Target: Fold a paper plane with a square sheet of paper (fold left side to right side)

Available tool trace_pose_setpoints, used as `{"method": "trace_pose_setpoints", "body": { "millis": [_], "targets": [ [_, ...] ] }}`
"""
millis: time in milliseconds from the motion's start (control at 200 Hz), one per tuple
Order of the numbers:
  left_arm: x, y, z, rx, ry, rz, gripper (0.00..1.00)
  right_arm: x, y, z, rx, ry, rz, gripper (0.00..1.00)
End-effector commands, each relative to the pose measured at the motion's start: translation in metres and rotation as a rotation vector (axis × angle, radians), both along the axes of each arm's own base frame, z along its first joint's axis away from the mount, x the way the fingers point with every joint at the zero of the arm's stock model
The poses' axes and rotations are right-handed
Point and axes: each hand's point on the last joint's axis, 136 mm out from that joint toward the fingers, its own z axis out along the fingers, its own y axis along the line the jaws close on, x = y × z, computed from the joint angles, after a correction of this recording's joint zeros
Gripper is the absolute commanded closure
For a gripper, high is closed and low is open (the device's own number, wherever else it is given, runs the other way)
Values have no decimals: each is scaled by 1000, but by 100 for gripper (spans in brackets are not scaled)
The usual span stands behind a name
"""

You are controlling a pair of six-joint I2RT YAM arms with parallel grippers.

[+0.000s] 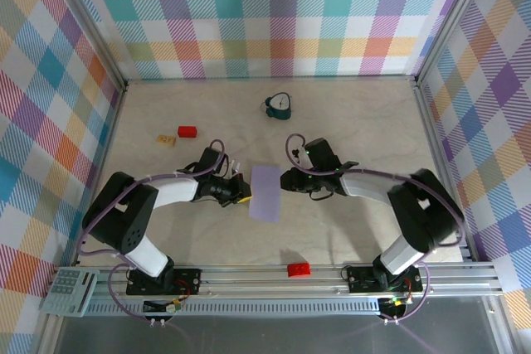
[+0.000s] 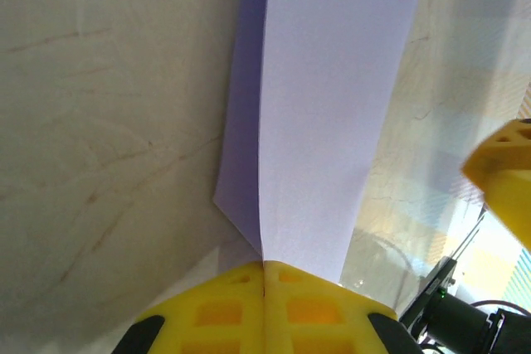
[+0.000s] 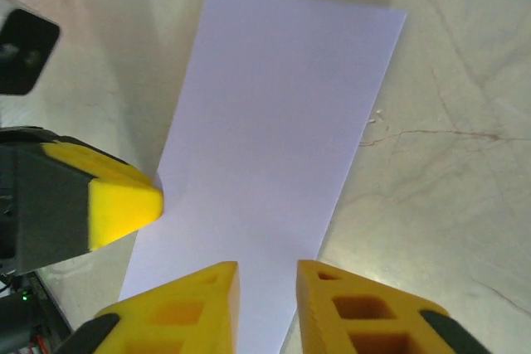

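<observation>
The square sheet of paper [image 1: 265, 192], pale lavender, lies mid-table as a narrow upright rectangle, doubled over along its left side; no paper plane shape is in view. My left gripper [image 1: 242, 191] is shut on the sheet's left edge. In the left wrist view the jaws [image 2: 264, 275] meet with no gap, and the paper [image 2: 323, 105] rises from their seam with a darker layer underneath. My right gripper [image 1: 286, 178] hovers at the sheet's right edge. Its fingertips [image 3: 267, 288] stand a little apart over the flat paper [image 3: 274, 122], gripping nothing. The left gripper's yellow fingers [image 3: 124, 205] touch the left edge.
A dark teal clock-like object [image 1: 280, 105] stands at the back. A red block [image 1: 187, 131] and a tan block [image 1: 167, 139] lie at the back left. Another red block [image 1: 298, 269] sits by the front rail. Plaid walls enclose three sides.
</observation>
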Motion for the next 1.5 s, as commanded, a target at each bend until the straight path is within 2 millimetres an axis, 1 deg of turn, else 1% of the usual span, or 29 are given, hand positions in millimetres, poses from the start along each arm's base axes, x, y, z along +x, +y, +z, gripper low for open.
{"method": "trace_pose_setpoints", "body": {
  "millis": [0, 145, 240, 370, 490, 600, 695, 790, 930, 1030, 1125, 1305, 1445, 1495],
  "targets": [
    [0, 1, 11, -11, 7, 82, 100, -15, -13, 8, -85, -107, 36, 70],
    [-2, -1, 16, -24, 22, 117, 100, -42, -9, 21, -177, -271, 117, 60],
    [-4, -4, 18, -22, 36, 114, 100, -63, 0, 24, -232, -381, 188, 54],
    [-6, -9, 18, -28, 57, 104, 100, -89, 13, 19, -348, -523, 302, 45],
    [-6, -12, 21, -33, 64, 95, 100, -103, 26, 11, -461, -616, 388, 38],
    [-6, -14, 22, -32, 60, 90, 100, -108, 40, 4, -551, -679, 457, 32],
    [-7, -15, 23, -34, 62, 86, 100, -104, 50, -4, -604, -705, 491, 28],
    [-9, -15, 21, -30, 67, 81, 100, -100, 60, -10, -630, -731, 523, 27],
    [-10, -15, 21, -25, 67, 80, 100, -89, 70, -12, -663, -775, 519, 27],
    [-10, -16, 21, -23, 68, 79, 100, -85, 76, -11, -665, -792, 510, 30],
    [-10, -16, 20, -21, 69, 79, 100, -84, 79, -10, -658, -798, 504, 34],
    [-10, -16, 19, -18, 70, 76, 100, -83, 80, -8, -648, -803, 491, 50],
    [-10, -16, 18, -14, 71, 77, 100, -83, 79, -7, -643, -798, 486, 69],
    [-11, -15, 18, -14, 70, 75, 97, -84, 78, -8, -642, -795, 485, 76]
  ]
}}
